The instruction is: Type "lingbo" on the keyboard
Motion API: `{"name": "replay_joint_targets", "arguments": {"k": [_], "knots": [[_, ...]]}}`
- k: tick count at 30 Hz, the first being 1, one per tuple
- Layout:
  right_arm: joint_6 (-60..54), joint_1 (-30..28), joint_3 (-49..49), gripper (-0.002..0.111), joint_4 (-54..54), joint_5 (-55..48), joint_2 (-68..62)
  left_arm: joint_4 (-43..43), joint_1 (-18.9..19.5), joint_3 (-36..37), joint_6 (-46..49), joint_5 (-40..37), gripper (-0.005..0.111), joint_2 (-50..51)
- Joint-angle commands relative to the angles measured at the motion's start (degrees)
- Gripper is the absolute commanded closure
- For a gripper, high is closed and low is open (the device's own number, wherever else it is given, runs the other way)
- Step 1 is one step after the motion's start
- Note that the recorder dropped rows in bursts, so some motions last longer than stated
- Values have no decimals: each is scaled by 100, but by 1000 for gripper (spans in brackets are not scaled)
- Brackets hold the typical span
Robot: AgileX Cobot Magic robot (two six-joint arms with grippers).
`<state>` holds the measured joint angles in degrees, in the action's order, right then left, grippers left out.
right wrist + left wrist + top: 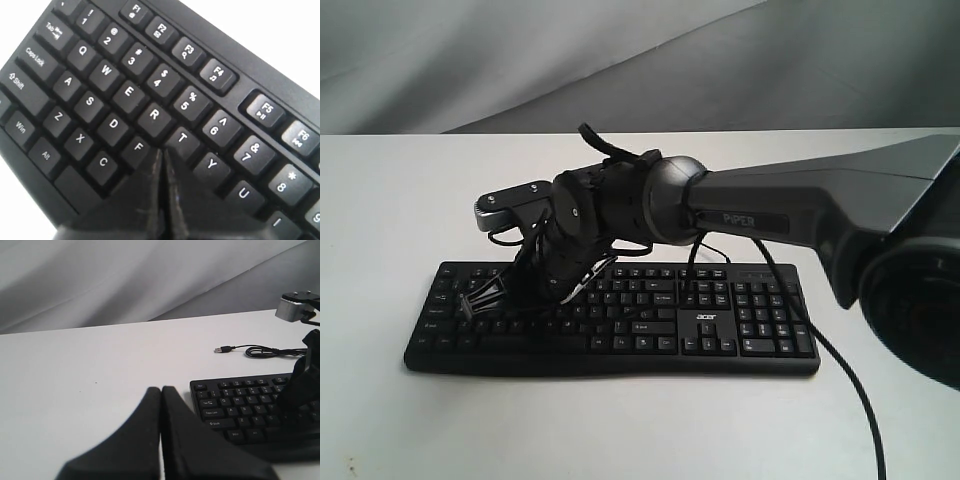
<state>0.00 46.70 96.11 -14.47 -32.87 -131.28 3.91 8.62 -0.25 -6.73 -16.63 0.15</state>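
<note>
Pointing closed right gripper (pixel 161 150) near G on the keyboard (pixel 720 340); judged mid-word, two letters left. Held left gripper (pixel 161 388) closed, beside its left end.

right gripper (pixel 161 154) covers keyboard (pixel 125 95) keys beside F/T; numpad end cropped in left wrist view.

Right arm stretches out, right hand (pixel 161 153) tilted down, fingers together; left hand (pixel 161 389) likewise closed.
</note>
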Motion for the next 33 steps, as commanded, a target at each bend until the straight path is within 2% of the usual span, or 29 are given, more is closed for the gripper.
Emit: {"name": "replay_joint_targets", "arguments": {"k": [1,14,33], "knots": [[0,12,-4,108,41,-115,113,-46,11,25,-23,26,106,-15],[65,22,-32,108,266,-647,456,-46,11,25,-23,26,106,-15],[300,195,-32,108,535,-732,456,-46,11,25,-23,26,106,-15]]}}
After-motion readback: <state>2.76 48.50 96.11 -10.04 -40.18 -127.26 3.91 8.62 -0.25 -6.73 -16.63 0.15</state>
